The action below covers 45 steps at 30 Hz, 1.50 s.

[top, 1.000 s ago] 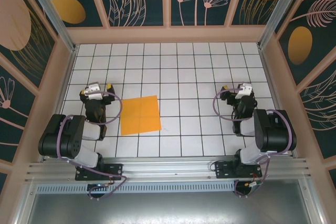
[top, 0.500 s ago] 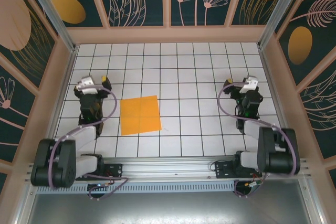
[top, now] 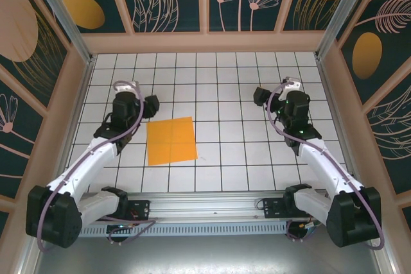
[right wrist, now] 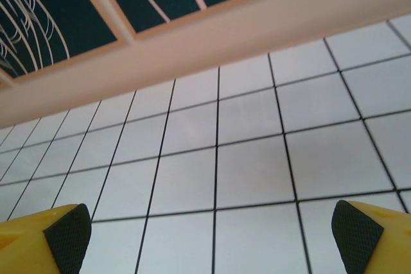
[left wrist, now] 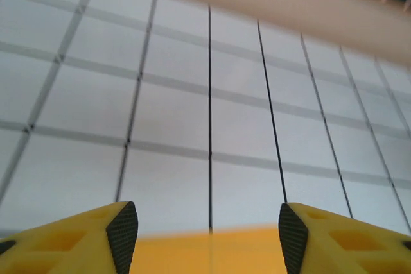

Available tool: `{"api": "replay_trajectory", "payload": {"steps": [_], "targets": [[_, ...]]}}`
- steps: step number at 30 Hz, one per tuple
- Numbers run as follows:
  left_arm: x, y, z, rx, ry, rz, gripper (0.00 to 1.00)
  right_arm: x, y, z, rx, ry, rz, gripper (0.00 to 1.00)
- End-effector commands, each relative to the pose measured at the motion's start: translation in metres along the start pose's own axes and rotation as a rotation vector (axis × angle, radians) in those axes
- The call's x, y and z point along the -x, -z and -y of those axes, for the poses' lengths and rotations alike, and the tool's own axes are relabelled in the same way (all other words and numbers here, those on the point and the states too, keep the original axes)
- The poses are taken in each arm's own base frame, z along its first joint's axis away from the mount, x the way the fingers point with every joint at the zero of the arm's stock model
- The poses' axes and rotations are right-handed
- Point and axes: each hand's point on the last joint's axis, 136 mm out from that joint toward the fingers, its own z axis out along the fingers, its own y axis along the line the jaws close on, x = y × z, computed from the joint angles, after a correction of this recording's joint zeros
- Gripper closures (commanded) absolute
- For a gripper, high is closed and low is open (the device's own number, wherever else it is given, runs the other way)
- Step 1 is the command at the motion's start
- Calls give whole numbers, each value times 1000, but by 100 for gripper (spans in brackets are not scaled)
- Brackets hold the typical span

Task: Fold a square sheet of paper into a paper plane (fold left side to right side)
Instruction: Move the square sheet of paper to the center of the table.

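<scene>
One gridded table [top: 244, 178] carries the square sheet of paper [top: 171, 140], flat and unfolded, left of centre. Left gripper [top: 151, 104], fingers apart, hovers just beyond its far edge, presumably to take the left side; right gripper [top: 262, 96], likewise spread, hangs well apart.

Left arm [top: 90, 162] is showing white link shells between rounded black joint housings; a lilac cable [top: 137, 112] is looping along its wrist. Right arm [top: 324, 165] is wearing the same white-and-black build, its lilac cable [top: 268, 110] arcing beside the wrist. Both jaws are showing yellow fingers [left wrist: 64, 243] faced with black textured pads [left wrist: 122, 235]. Black base brackets [top: 131, 208] are carrying each arm.
</scene>
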Motion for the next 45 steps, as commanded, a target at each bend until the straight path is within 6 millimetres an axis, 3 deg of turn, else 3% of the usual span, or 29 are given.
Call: {"api": "replay_trajectory", "payload": {"steps": [1,4,8,19,32,45], "targets": [[-70,5,0,42,-42,-281,45,-9,1,0,-49,-15,-57,1],[-102,-1,2,48,-76,-373,55,-10,0,-3,-47,-20,-53,1],[-125,-17,7,69,-132,-444,56,-12,-3,-5,-50,-19,-58,1],[-161,-58,20,68,-164,-546,57,-18,-5,-1,-72,-9,-68,1],[-179,-105,59,-26,-142,-612,63,-15,-3,-1,-72,-11,-60,1],[-157,-179,131,-205,-114,-586,67,-25,-5,-2,-63,-37,-101,1]]}}
